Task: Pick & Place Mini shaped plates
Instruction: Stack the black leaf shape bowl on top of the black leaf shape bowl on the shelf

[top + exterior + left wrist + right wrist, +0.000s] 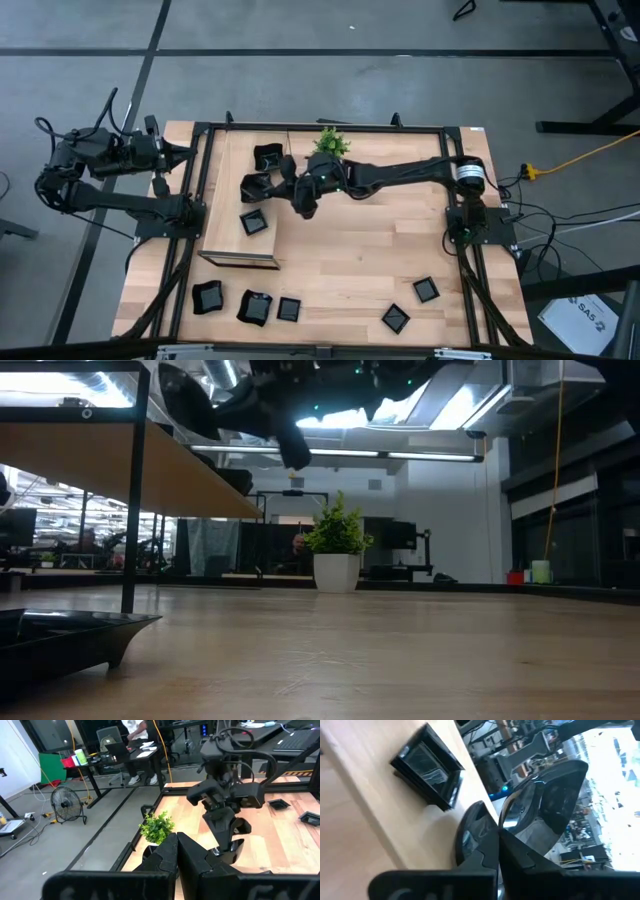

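Reaching right gripper (268, 186) seemingly pinches plate (256, 187).

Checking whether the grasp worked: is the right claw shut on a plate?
Shut on a plate. The right claw has its fingers pressed together over the rim of a glossy black plate, above the raised wooden platform.

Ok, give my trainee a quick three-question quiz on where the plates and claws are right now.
1. How many small glossy black plates lie on the bare wooden table, off the raised wooden shelf?
2. True or false: the left claw holds a plate.
3. The right claw is: A open and empty; B shut on a rounded black plate; C parked beside the table.
Key: 1 five; 2 false, it is shut and empty at the table's left edge; 3 B.
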